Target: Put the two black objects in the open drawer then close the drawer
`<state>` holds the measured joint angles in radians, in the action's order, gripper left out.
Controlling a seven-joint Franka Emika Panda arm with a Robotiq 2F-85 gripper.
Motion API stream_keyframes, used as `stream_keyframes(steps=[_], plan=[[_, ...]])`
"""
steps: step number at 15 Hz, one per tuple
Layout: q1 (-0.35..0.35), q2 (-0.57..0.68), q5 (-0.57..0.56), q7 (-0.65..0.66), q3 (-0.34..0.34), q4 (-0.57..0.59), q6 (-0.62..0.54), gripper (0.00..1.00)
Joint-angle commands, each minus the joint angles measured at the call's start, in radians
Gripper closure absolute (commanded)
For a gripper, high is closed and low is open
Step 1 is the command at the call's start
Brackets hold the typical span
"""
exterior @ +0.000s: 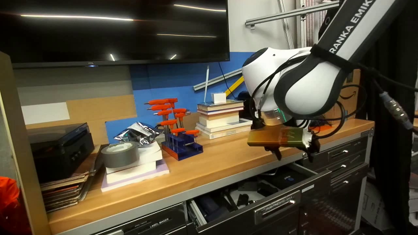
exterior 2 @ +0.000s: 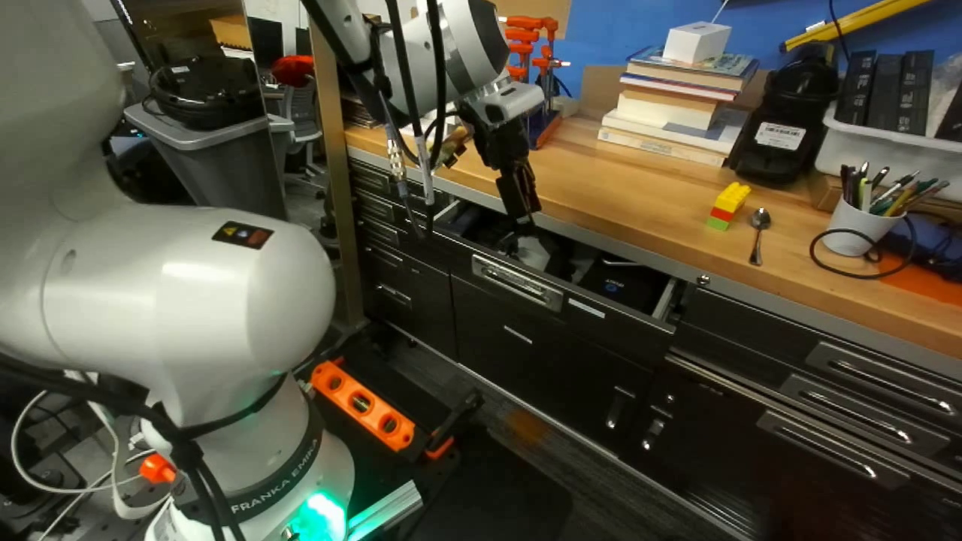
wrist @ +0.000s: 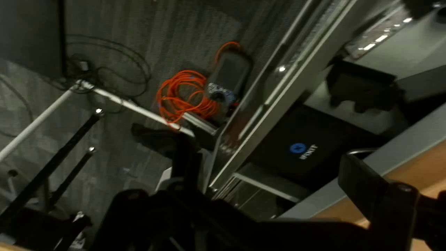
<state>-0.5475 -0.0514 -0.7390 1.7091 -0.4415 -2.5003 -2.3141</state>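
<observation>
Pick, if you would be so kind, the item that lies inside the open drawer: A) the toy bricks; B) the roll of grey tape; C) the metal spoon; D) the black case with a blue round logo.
D, since the wrist view shows the black case, marked with its blue round logo, lying within the walls of the open drawer.

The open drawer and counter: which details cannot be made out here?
One end of the drawer: wrist view, cut off by the edge.
Its white label: any writing too small in both exterior views.
Bottoms of the pens: hidden by the cup in an exterior view.
Part of the counter: hidden by the claw in an exterior view.
</observation>
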Motion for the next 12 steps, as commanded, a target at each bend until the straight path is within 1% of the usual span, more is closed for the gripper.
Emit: stream_keyframes(steps=[1,3,6,9,12], plan=[[0.236,-0.086,0.032,-0.028,0.242,-0.078,0.142,0.0],[0.319,-0.071,0.088,-0.073,0.311,-0.113,0.142,0.0],[0.402,-0.019,0.178,-0.149,0.365,-0.152,0.107,0.0],[0.451,0.049,0.248,-0.208,0.392,-0.163,0.082,0.0],[0.474,0.147,0.31,-0.263,0.405,-0.138,0.034,0.0]])
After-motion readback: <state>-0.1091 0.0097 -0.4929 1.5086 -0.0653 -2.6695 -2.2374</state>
